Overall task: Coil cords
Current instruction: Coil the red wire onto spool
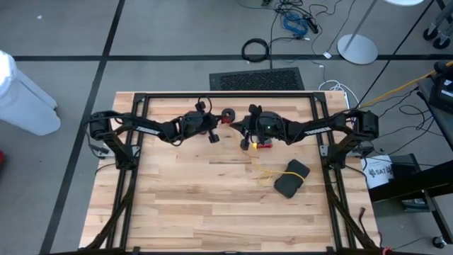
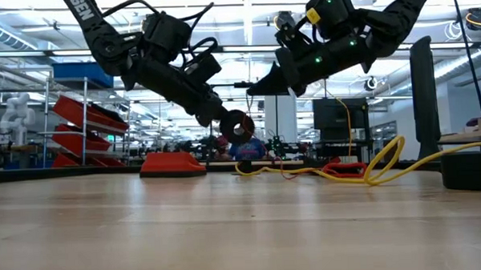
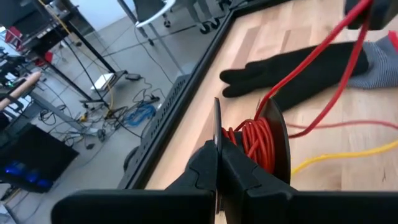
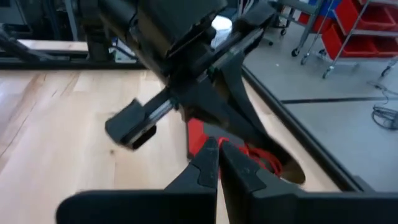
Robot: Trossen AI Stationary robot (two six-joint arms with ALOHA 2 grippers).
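The pale butcher-block wooden table (image 1: 212,205) is made of long glued strips, smooth and matte, edged by a black metal frame. Above its far half, toward twelve o'clock, the two dark jointed arms meet almost nose to nose.

Out at four o'clock from the table's middle lies a boxy black case.

The left gripper (image 3: 217,163) has its black fingers pinched together on the thin rim of a small round black reel (image 3: 272,142). The thin red-orange cord (image 3: 257,140) is wound round the reel's hub in tight glossy turns, and one strand runs up taut from it toward the right arm. In the low view the reel (image 2: 239,127) hangs clear of the wood.

The right gripper (image 4: 219,151) sits just at three o'clock of the left one, its fingers closed tip to tip; I cannot tell whether the strand is caught between them.

The thin yellow cord (image 1: 263,172) lies in loose wavy loops on the boards, just beside the case and across it.
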